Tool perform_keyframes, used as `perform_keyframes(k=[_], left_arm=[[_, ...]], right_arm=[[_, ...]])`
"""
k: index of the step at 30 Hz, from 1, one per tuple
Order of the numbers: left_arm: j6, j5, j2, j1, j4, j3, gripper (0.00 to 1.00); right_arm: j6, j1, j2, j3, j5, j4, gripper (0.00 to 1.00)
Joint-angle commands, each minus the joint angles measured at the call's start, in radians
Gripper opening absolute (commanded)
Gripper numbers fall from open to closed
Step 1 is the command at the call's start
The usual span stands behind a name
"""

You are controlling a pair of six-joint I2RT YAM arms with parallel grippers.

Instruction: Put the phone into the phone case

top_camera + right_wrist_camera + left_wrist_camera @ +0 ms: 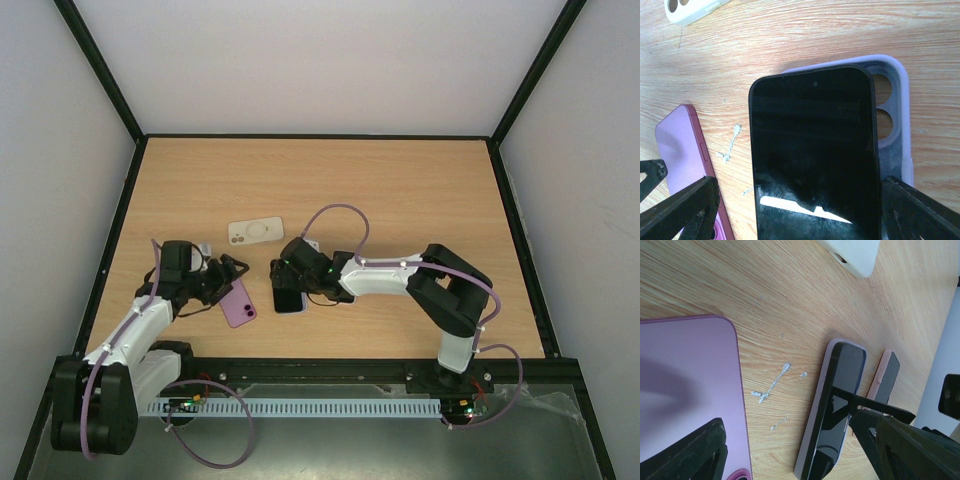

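On my right wrist feed the right gripper (800,186) stands spread wide and holds nothing, its two fingers (685,207) in the lower corners of the frame. The lower-left finger is clear of the black phone (812,155). The lower-right one sits just beside the phone's edge (I can't tell whether it touches). The left gripper (785,422) is spread too and empty, with one finger overlapping the purple phone (687,390) at the lower left of that frame.

I count three phones, one black, one purple and one with a pink edge, and two cases: a lilac case (892,105) and a white case (690,12) in the upper left corner.

The black phone lies screen up between the right gripper's fingers. It rests on the lilac case but is offset toward the lower left, so the case's camera holes and right rim show past it. From overhead, most things sit left of centre on the wooden table (400,200)
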Motion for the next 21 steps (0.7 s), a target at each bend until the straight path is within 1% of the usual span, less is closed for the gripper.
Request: perform_keyframes(k=[1, 4, 7, 10, 13, 16, 21], left_arm=[[0.013, 0.01, 0.025, -0.019, -0.01, 0.033, 0.8], [0.002, 0.001, 0.033, -0.053, 0.013, 0.029, 0.79], [-0.014, -0.017, 0.046, -0.087, 0.045, 0.03, 0.75], [-0.024, -0.026, 0.08, -0.114, 0.074, 0.031, 0.66], [-0.032, -0.036, 0.114, -0.143, 0.104, 0.036, 0.6], [-0.041, -0.05, 0.145, -0.173, 0.13, 0.044, 0.56], [-0.059, -0.056, 0.201, -0.214, 0.19, 0.05, 0.48]], right_arm=[[-0.022, 0.009, -0.048, 0.001, 0.015, -0.074, 0.86], [-0.041, 0.007, -0.084, -0.023, 0.035, -0.063, 0.84], [-0.053, -0.002, -0.111, -0.052, 0.041, -0.053, 0.76], [-0.057, -0.022, -0.141, -0.088, 0.037, -0.033, 0.67], [-0.062, -0.043, -0.159, -0.127, 0.032, -0.008, 0.61], [-0.057, -0.073, -0.161, -0.181, -0.009, 0.051, 0.56], [-0.037, -0.115, -0.133, -0.24, -0.118, 0.177, 0.54]])
